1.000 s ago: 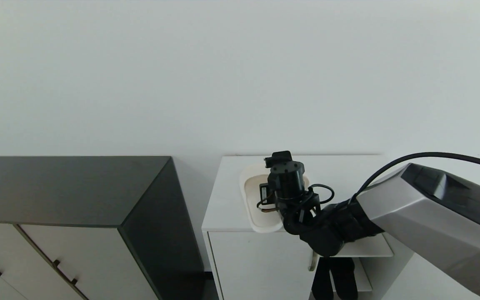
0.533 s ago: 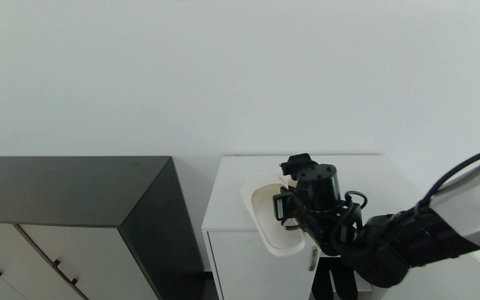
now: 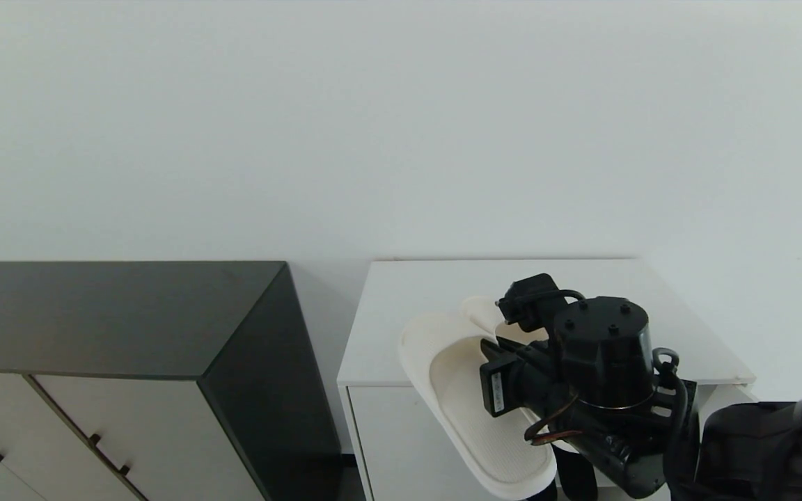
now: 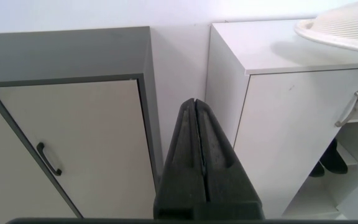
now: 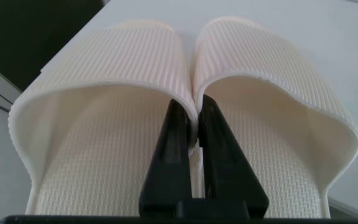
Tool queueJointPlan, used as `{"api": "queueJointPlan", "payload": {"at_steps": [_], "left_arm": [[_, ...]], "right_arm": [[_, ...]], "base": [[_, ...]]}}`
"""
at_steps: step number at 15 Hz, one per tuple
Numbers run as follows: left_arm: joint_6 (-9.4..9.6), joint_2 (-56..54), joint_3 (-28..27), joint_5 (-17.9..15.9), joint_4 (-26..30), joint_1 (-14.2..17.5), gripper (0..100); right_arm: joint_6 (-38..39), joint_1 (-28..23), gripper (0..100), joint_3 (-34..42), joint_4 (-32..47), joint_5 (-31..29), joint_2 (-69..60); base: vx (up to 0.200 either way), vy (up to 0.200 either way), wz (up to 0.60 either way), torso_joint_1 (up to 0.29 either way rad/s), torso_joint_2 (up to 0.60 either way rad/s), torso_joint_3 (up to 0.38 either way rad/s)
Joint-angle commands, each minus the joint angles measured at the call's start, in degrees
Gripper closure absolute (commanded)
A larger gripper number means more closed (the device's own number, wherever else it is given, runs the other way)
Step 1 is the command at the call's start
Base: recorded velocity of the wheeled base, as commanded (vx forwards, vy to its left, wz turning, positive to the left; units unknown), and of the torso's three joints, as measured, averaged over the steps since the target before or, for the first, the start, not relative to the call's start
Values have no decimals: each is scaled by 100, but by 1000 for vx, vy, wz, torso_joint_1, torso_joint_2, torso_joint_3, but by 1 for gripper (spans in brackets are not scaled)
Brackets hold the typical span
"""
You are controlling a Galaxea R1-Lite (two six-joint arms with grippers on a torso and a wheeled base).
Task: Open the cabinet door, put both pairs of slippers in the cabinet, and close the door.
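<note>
A pair of cream white slippers [image 3: 470, 396] hangs half off the front edge of the small white cabinet [image 3: 401, 334]. My right gripper [image 5: 196, 118] is shut on the two inner straps, pinching both slippers [image 5: 104, 137] together. In the head view the right wrist [image 3: 596, 376] covers the second slipper. The cabinet door [image 4: 297, 130] with its metal handle [image 4: 348, 109] is shut, and a dark pair of slippers [image 4: 331, 158] lies on a shelf in the open compartment to its right. My left gripper [image 4: 197, 106] is shut on nothing, low in front of the gap between the two cabinets.
A larger cabinet with a dark top [image 3: 122, 313] and pale doors with black handles [image 4: 48, 158] stands to the left of the white one. A plain white wall rises behind both.
My right gripper has pulled the cream slippers forward and to the right, from lying on the cabinet top to overhanging its front edge. The right arm has drawn back toward me.
</note>
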Motion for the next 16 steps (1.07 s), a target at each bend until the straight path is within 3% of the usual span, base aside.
{"api": "queueJointPlan", "payload": {"at_steps": [1, 13, 16], "left_arm": [[-1, 0, 0, 1, -1, 0, 100], [-9, 0, 0, 10, -1, 0, 100], [-9, 0, 0, 10, -1, 0, 100]], "right_arm": [[2, 16, 100, 2, -2, -1, -39], [2, -2, 100, 19, -28, -18, -4], [2, -10, 100, 37, -28, -18, -13]], "base": [[0, 0, 0, 0, 0, 0], [-200, 0, 0, 3, 2, 4], [0, 0, 0, 0, 0, 0]]}}
